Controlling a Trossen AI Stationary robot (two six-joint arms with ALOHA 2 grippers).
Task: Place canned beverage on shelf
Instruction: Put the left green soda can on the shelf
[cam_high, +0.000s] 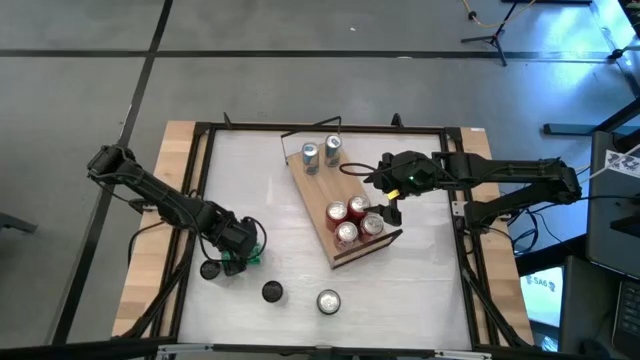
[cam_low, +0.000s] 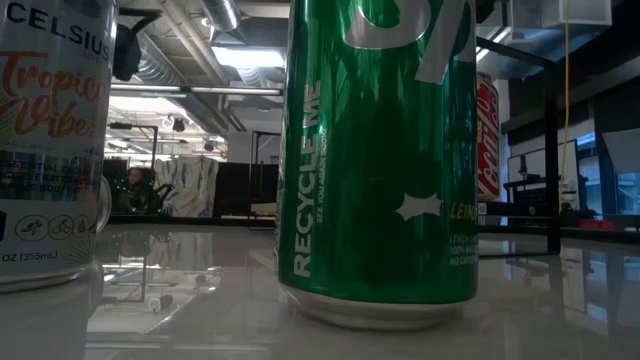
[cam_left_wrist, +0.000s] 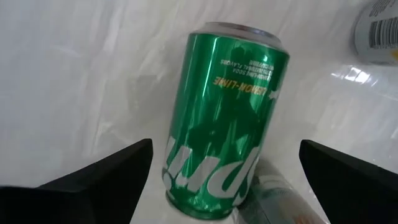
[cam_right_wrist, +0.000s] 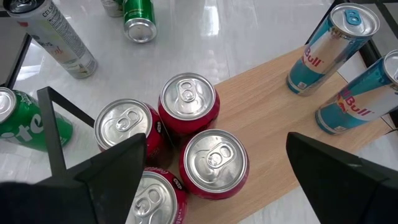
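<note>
The green can (cam_left_wrist: 221, 118) lies on its side on the white table (cam_high: 260, 180), close to the front edge on the left side, and in the low view another green can fills most of the picture. The left gripper (cam_high: 243, 248) is right at it with its two fingers spread wide, one on each side of the can, and they do not look like they touch it yet. The can is a smooth, shiny metal tube, so it is probably slippery, and its thin wall could dent if it is squeezed too hard. It lies on its side, so it could roll if bumped. I cannot tell if it is full or empty, so it may be heavy or light. The best place to hold it seems to be the round middle of its side, with one finger on each side. A white can (cam_low: 50, 140) stands just beside the other green can in the low view. Farther back, the shelf (cam_high: 320, 195) lies slanted on the table with four red cans (cam_right_wrist: 186, 99) packed together at its near end and two blue cans (cam_right_wrist: 323, 53) at its far end. The right gripper (cam_high: 388, 207) hangs over the red cans with its fingers wide apart, holding nothing.
</note>
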